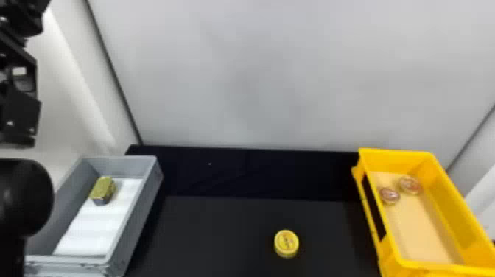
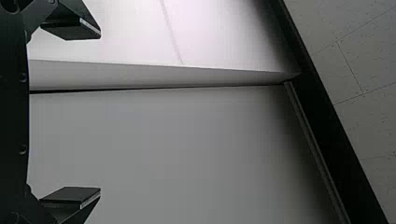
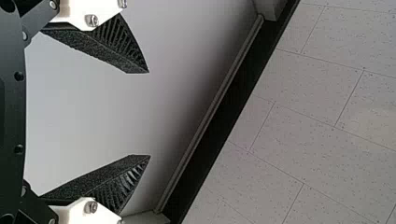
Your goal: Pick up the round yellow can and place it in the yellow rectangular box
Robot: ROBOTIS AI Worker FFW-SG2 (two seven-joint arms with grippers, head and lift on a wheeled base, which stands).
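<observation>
Round yellow can (image 1: 286, 243): on tabletop (image 1: 221, 228), between gray bin (image 1: 137, 217) and yellow rectangular box (image 1: 451, 206). Left hand (image 1: 22, 16): open. Right hand (image 3: 149, 114): open.

From where I stand, the robot's left arm (image 1: 25, 199) is raised along the scene's left side, its two flat black fingers (image 2: 72, 194) spread wide. The right gripper (image 3: 149, 114) is open too, ribbed fingers (image 3: 102, 177) well apart, slanting toward each other.
</observation>
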